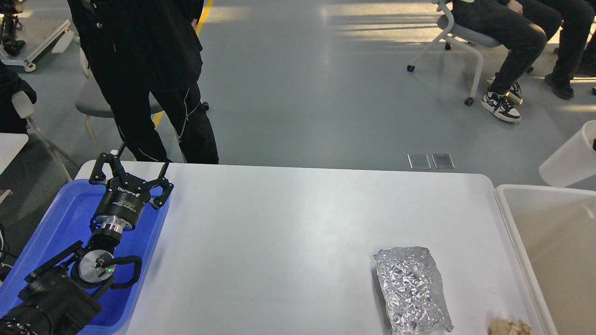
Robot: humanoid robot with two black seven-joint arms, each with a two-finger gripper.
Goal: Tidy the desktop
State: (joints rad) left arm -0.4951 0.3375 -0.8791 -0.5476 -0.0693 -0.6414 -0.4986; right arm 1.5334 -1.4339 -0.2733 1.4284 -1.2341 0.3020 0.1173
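one gripper, the left gripper (132,173), hangs released over the blue tray (56,218) at left of frame. crumpled foil packet (412,291) lies lower right on the desktop (279,232), well apart, long axis near-to-far; the unseen right arm is judged nearer.

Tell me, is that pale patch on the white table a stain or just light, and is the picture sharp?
Head view: the pale patch mid desktop looks like soft glare off its glossy top, not a stain; the crumpled foil packet glints sharply; sunlight streaks the floor far behind; the image is crisp throughout, left gripper included.
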